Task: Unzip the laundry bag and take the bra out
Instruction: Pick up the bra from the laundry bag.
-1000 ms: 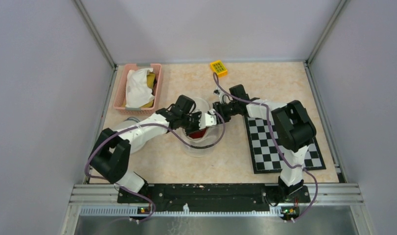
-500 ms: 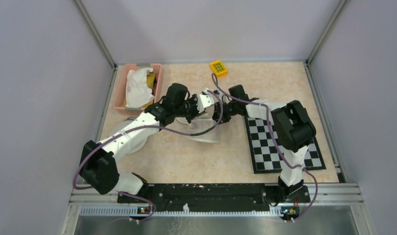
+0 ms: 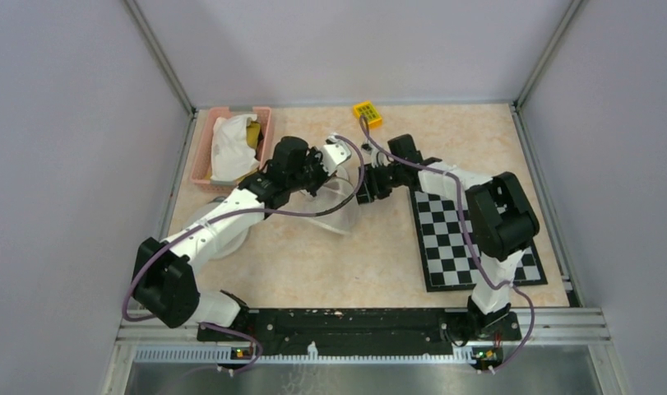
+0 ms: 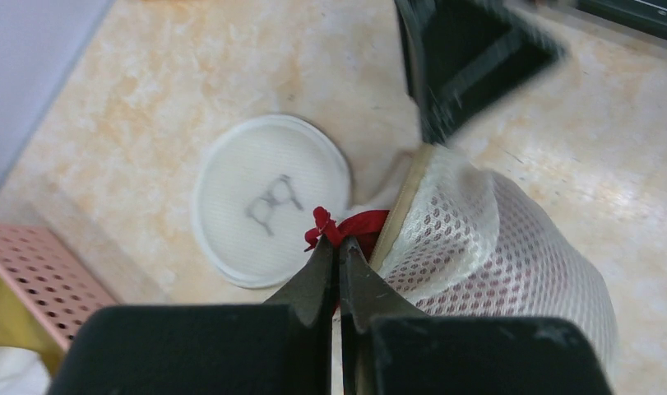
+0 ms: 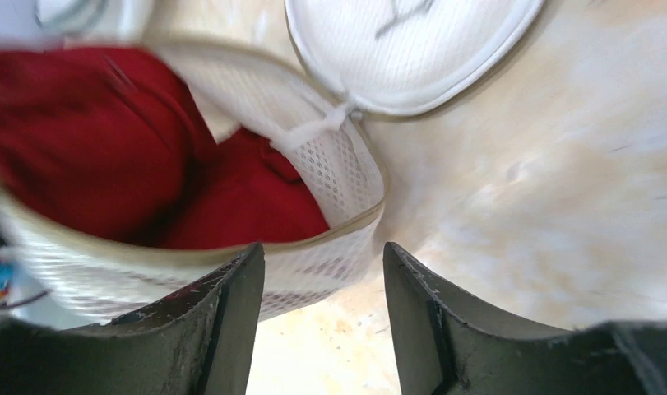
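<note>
Left gripper (image 4: 340, 244): the fingers are pressed together with no gap, pinching a small red fold of the bra at their very tips.
Bra (image 5: 108, 140): red. Most of it sits bunched inside the bag, and only 1 corner has come out over the tan rim at the left gripper.
Laundry bag (image 4: 494, 247): white mesh, lying on its side on the table (image 3: 330, 263) between the 2 arms, with its mouth gaping toward the left arm.
Round flap (image 4: 268, 206): the bag's zip-off end lies flat on the table just beside the mouth, tied to the bag by a short mesh strip. From this I judge the unzipping is done.
Right gripper (image 5: 323, 259): the fingers stand apart at the bag's lower rim, with mesh showing in the gap between them and nothing clamped.
Why the right arm is there: probably to steady or re-grip the bag so it does not follow the bra.
Step in hand: drawing the bra out through the mouth.
Progress: 1 of 2 parts looks complete, and removal has barely begun.
Risk: the pinch is thin and could slip. With the rim loose, the whole bag may drag along.
Next move calls for: a hold on the rim, then a steady pull away from the mouth.
Bystanders: a pink basket (image 3: 200, 156) with cloth, a chequered mat (image 3: 465, 247) and a yellow block (image 3: 367, 113) lie well apart from the bag.
</note>
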Motion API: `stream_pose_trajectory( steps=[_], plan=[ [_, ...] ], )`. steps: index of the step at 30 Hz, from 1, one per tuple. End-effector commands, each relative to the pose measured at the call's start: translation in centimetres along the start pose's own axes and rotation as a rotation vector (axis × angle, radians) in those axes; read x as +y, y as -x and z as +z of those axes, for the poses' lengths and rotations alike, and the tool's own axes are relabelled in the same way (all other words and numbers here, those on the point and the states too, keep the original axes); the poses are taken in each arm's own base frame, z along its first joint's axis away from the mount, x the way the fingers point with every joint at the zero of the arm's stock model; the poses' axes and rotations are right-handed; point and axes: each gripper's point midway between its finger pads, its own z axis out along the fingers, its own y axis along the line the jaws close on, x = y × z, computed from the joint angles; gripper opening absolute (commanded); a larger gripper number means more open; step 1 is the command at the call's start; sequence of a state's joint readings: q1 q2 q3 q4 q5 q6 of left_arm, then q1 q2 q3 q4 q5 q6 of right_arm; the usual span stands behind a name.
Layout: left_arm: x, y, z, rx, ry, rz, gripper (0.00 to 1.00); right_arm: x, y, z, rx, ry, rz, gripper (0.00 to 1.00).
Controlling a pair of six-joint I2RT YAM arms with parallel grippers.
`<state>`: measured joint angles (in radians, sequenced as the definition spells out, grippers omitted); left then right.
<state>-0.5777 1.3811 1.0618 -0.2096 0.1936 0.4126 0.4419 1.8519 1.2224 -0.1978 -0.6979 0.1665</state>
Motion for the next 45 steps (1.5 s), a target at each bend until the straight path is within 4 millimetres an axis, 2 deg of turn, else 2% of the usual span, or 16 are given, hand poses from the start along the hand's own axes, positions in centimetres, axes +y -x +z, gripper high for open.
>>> stream_pose_trajectory(
  steps=[1,3,4,8,10,12,17,23,26,28,32,36,42,45],
  plan=[
    [-2.2,-0.5,-0.6,-0.043,-0.058,-0.119,0.00,1.3,9.0,-7.9,-0.230,-0.034,-0.071,0.55],
    [-3.5,-1.9,-0.3,-0.012,-0.094,-0.185,0.00,1.5,8.8,-9.6,-0.228,-0.029,-0.039,0.56],
    [-4.1,-2.7,0.0,0.001,-0.107,-0.227,0.00,1.7,8.0,-10.1,-0.212,-0.021,-0.020,0.56],
    [-5.2,-4.4,1.1,0.033,-0.106,-0.401,0.00,3.0,2.5,-10.8,-0.112,0.018,0.044,0.56],
    [-5.8,-4.3,1.8,0.030,-0.124,-0.498,0.00,3.2,-1.0,-10.7,-0.066,0.036,0.092,0.56],
    [-6.3,-3.7,2.7,0.021,-0.154,-0.588,0.00,3.4,-3.3,-10.8,-0.044,0.039,0.102,0.58],
    [-5.1,-2.0,5.0,0.013,-0.114,-0.793,0.00,2.9,-6.5,-10.4,0.001,0.044,0.125,0.60],
    [-3.1,-1.8,5.1,-0.004,-0.113,-0.936,0.00,2.0,-6.9,-8.9,-0.042,0.056,0.170,0.61],
    [-2.9,-2.2,4.8,-0.011,-0.125,-0.953,0.00,1.5,-6.5,-7.7,-0.047,0.060,0.177,0.60],
    [-3.2,-2.7,4.6,-0.008,-0.135,-0.954,0.00,1.4,-5.3,-7.1,-0.080,0.067,0.186,0.54],
    [-3.4,-4.0,4.2,-0.006,-0.142,-0.973,0.00,2.6,-3.5,-5.9,-0.141,0.118,0.170,0.42],
    [-3.2,-4.2,4.0,-0.012,-0.150,-0.988,0.00,2.8,-3.4,-3.8,-0.133,0.142,0.174,0.41],
    [-2.8,-3.9,3.9,-0.027,-0.161,-0.988,0.00,0.9,-3.4,-1.4,-0.136,0.145,0.216,0.42],
    [-2.4,-3.8,3.7,-0.035,-0.160,-0.988,0.00,-0.5,-4.4,0.0,-0.103,0.132,0.252,0.41]
  ],
)
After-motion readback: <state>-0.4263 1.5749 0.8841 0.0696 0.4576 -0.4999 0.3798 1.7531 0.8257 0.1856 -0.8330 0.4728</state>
